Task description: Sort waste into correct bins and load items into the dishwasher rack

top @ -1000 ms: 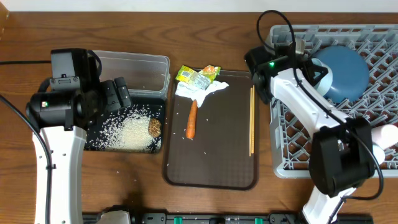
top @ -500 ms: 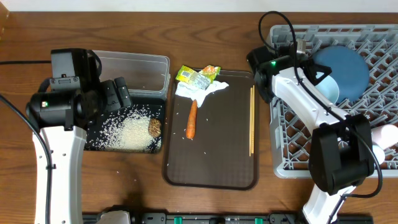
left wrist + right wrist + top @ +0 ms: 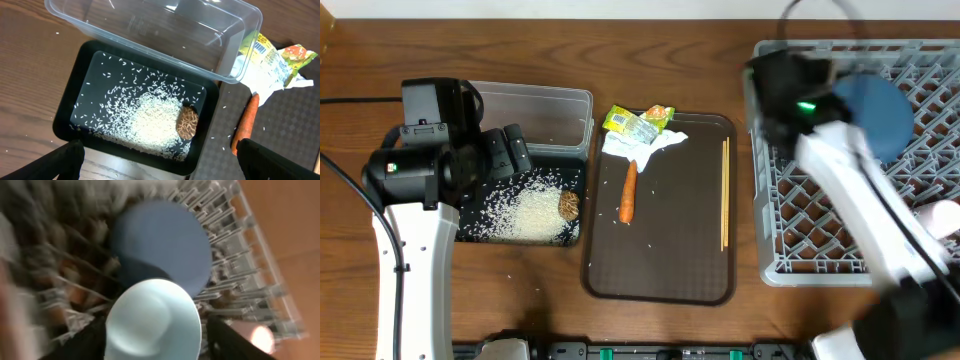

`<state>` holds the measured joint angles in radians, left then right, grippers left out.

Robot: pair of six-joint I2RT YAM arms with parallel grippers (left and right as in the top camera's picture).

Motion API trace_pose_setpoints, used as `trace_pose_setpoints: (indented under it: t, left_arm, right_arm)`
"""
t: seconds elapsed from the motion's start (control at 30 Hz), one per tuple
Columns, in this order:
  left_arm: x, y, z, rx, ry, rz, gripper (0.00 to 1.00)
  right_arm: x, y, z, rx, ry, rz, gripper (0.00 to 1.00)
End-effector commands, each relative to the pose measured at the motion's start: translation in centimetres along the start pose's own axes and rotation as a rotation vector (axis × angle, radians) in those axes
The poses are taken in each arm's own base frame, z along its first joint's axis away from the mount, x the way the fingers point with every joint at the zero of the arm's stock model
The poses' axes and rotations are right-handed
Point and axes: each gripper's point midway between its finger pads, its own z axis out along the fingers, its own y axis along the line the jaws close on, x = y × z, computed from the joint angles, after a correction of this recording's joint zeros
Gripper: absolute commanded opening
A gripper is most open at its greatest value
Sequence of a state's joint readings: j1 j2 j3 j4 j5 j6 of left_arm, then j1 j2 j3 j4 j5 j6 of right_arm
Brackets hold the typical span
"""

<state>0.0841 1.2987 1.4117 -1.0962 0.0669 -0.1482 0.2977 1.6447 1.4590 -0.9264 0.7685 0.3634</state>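
Note:
My right gripper (image 3: 155, 342) hangs over the grey dishwasher rack (image 3: 800, 240), open, one dark finger on each side of the white bowl (image 3: 152, 322). The bowl leans in front of the upright dark-blue plate (image 3: 160, 240). My left gripper (image 3: 160, 150) stays wide open and holds nothing above the black bin (image 3: 65, 120), which contains rice (image 3: 150, 120) and a brown lump (image 3: 187, 122). The clear tub (image 3: 535, 110) stands behind that bin. On the brown tray (image 3: 670, 250) lie a carrot (image 3: 628, 192), wrappers (image 3: 630, 122), a napkin (image 3: 645, 147) and chopsticks (image 3: 724, 195).
A few loose rice grains lie on the wooden table in front of the black bin. A pale pink thing (image 3: 942, 215) sits at the rack's right edge. My right arm (image 3: 840, 170) is blurred and stretches across the rack's left half.
My right gripper has gone from shut to open around the bowl, and its arm is now in fast motion and blurred. The left arm and the tray's contents have not moved.

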Motion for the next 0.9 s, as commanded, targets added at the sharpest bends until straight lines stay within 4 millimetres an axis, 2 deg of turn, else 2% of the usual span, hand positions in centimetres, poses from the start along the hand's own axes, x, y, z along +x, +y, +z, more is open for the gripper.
trace_pose_setpoints:
  t: [0.0, 0.07, 0.13, 0.3, 0.4, 0.53, 0.7, 0.87]
  left_arm:
    - [0.0, 0.4, -0.2, -0.017, -0.006, 0.013, 0.98]
    - [0.0, 0.4, -0.2, -0.017, -0.006, 0.013, 0.98]
    - [0.0, 0.4, -0.2, -0.017, -0.006, 0.013, 0.98]
    - [0.0, 0.4, -0.1, -0.017, -0.006, 0.013, 0.98]
    - [0.0, 0.4, -0.2, -0.017, -0.006, 0.013, 0.98]
    - [0.0, 0.4, -0.1, -0.017, -0.006, 0.013, 0.98]
    - [0.0, 0.4, -0.2, -0.017, -0.006, 0.013, 0.98]
    - [0.0, 0.4, -0.1, -0.017, -0.006, 0.013, 0.98]
  right_arm:
    - [-1.5, -1.1, -3.1, -0.28, 0.006, 0.184, 0.65]
    - [-1.4, -2.5, -3.2, -0.369, 0.041, 0.257, 0.67]
    - [-0.9, -3.8, -2.3, -0.432, 0.098, 0.322, 0.67]
    - [2.2, -7.3, 1.6, -0.521, 0.31, 0.495, 0.72]
    - [4.3, -8.3, 3.8, -0.525, 0.412, 0.511, 0.72]
    - [5.6, -7.0, 5.8, -0.569, 0.49, 0.478, 0.7]
    - [6.9, -5.2, 7.8, -0.587, 0.561, 0.452, 0.47]
    - [8.4, -3.9, 10.1, -0.58, 0.636, 0.445, 0.36]
